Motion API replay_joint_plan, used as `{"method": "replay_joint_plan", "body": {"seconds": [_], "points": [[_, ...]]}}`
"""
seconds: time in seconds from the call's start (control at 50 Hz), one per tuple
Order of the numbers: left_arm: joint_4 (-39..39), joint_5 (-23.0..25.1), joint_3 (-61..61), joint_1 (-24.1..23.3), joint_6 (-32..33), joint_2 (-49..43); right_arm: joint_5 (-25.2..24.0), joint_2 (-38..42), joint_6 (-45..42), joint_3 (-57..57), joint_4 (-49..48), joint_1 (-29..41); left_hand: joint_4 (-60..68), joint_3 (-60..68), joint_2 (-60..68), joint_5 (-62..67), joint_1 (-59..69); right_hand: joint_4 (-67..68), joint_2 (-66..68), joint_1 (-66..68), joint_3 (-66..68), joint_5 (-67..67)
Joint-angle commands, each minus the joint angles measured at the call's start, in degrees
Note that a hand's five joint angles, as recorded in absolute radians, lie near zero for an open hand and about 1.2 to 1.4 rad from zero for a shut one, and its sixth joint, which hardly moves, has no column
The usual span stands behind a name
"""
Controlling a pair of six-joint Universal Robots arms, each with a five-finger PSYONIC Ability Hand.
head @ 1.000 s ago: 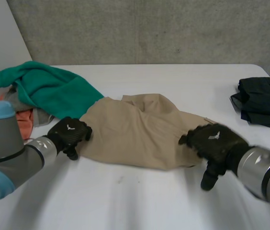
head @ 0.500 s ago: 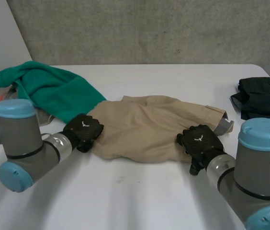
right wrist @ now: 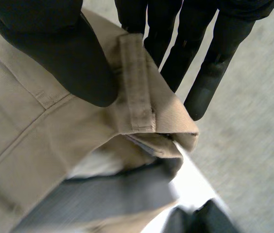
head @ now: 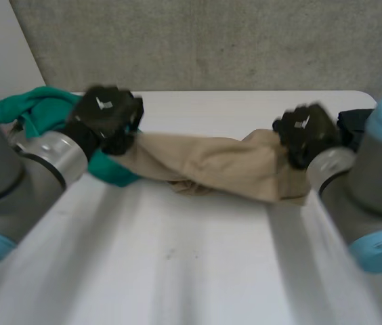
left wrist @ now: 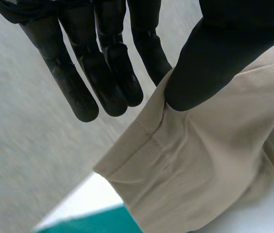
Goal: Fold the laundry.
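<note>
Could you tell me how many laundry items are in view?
3: tan garment between left hand and right hand; green cloth beside the left hand; dark garment beside the right hand. More may be hidden.

Your left hand (head: 106,118) and right hand (head: 306,132) are up off the table (head: 191,271) now, and farther back than a second ago. They are wider apart too. The tan trousers (head: 211,166) no longer lie flat and spread out. They hang between your hands as a thin, bunched strip, and the middle sags down. Your left hand now covers part of the green cloth (head: 38,107), and your right hand covers part of the dark clothes (head: 352,122).
</note>
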Motion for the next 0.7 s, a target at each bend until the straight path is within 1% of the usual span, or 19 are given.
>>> {"method": "replay_joint_plan", "body": {"seconds": [0.02,0.08,0.1,0.12,0.18,0.26,0.28,0.3,0.32,0.34,0.4,0.42,0.44,0.48,0.5,0.56,0.58,0.64,0.7], "points": [[-4.1,-1.6,0.3,-0.7,-4.6,11.7,-7.5,-6.7,-3.0,-15.8,26.3,-4.2,11.5,11.9,11.7,13.7,15.1,11.7,13.0,17.5,12.9,14.2],[-6.2,-1.5,-0.2,-2.0,-6.1,11.8,-10.3,-5.0,-3.4,-20.9,34.6,-7.8,11.5,11.9,11.7,13.7,15.1,11.7,13.0,17.5,12.9,14.2],[-6.4,-1.6,-0.3,-2.5,-6.2,11.3,-11.7,-2.5,-3.6,-22.7,36.7,-8.7,11.5,11.9,11.7,13.7,15.1,11.7,13.0,17.5,12.9,14.2],[-6.5,-1.9,-0.4,-4.3,-6.3,8.9,-12.1,-1.0,-3.6,-23.2,37.1,-9.0,11.5,11.9,11.7,13.7,15.1,11.7,13.0,17.5,12.9,14.2],[-6.5,-3.1,0.6,-7.1,-6.0,1.4,-12.6,5.0,-4.6,-24.2,37.6,-9.0,11.5,11.9,11.7,13.7,15.1,11.7,13.0,17.5,12.9,14.2],[-6.5,-6.6,3.1,-8.5,-5.8,-8.2,-12.4,11.8,-7.0,-24.5,36.7,-8.8,11.5,11.9,11.7,13.7,15.1,11.7,13.0,17.5,12.9,14.2],[-6.7,-8.5,4.9,-8.6,-5.7,-12.4,-11.8,14.9,-7.6,-25.2,35.7,-8.6,11.5,11.9,11.7,13.7,15.1,11.7,13.0,17.5,12.9,14.2],[-6.7,-8.8,5.4,-8.6,-5.7,-13.2,-11.4,16.4,-7.6,-25.8,34.7,-8.5,11.5,11.9,11.7,13.7,15.1,11.7,13.0,17.5,12.9,14.2],[-6.7,-9.5,6.3,-8.7,-5.7,-14.5,-11.1,17.5,-7.4,-26.2,33.6,-8.4,11.5,11.9,11.7,13.7,15.1,5.0,6.2,10.7,6.1,7.5],[-6.7,-10.2,7.2,-8.7,-5.7,-15.8,-10.4,18.5,-7.1,-26.6,31.1,-8.4,11.5,11.9,11.7,13.7,15.1,-19.9,-18.6,-14.2,-18.8,-17.4],[-6.8,-11.8,10.3,-9.2,-5.8,-18.6,-9.6,18.2,-5.6,-25.7,27.6,-8.3,11.5,11.9,11.7,13.7,15.1,-40.1,-38.9,-34.4,-39.0,-37.6],[-6.8,-11.9,10.7,-9.2,-5.8,-18.7,-9.0,17.3,-3.4,-24.0,25.8,-8.4,11.5,11.9,11.7,13.7,15.1,-51.2,-49.9,-45.4,-50.1,-48.7],[-6.5,-12.0,11.1,-9.2,-5.8,-18.7,-8.9,16.5,-2.0,-22.9,25.1,-8.5,11.5,11.9,11.7,13.7,15.1,-54.3,-53.0,-48.5,-53.2,-51.8],[-6.5,-12.0,11.3,-9.2,-5.8,-18.7,-8.9,14.5,0.8,-20.3,24.3,-8.7,11.5,11.9,11.7,13.7,15.1,-55.5,-54.2,-49.7,-54.4,-53.0],[-6.4,-12.0,11.3,-9.2,-5.8,-18.7,-9.1,11.6,3.6,-17.6,24.0,-8.8,11.5,11.9,11.7,13.7,15.1,-55.3,-54.1,-49.6,-54.2,-52.8],[-6.4,-12.0,11.2,-9.4,-5.9,-18.0,-9.3,6.6,7.5,-13.4,23.8,-9.0,11.5,11.9,11.7,13.7,15.1,-54.7,-53.4,-48.9,-53.5,-52.1],[-6.3,-12.0,11.1,-9.4,-5.8,-17.9,-9.2,3.6,9.9,-10.7,23.9,-9.1,11.5,11.9,11.7,13.7,15.1,-53.5,-52.2,-47.7,-52.4,-51.0],[-6.3,-12.0,10.5,-9.5,-5.8,-17.2,-9.4,-0.3,13.8,-5.9,23.9,-9.4,11.5,11.9,11.7,13.7,15.1,-50.0,-48.7,-44.2,-48.8,-47.4],[-6.2,-12.0,9.8,-9.5,-5.9,-17.0,-10.2,-4.5,18.6,1.6,23.2,-9.3,11.5,11.9,11.7,13.7,15.1,-45.7,-44.5,-40.0,-44.6,-43.2]]}}
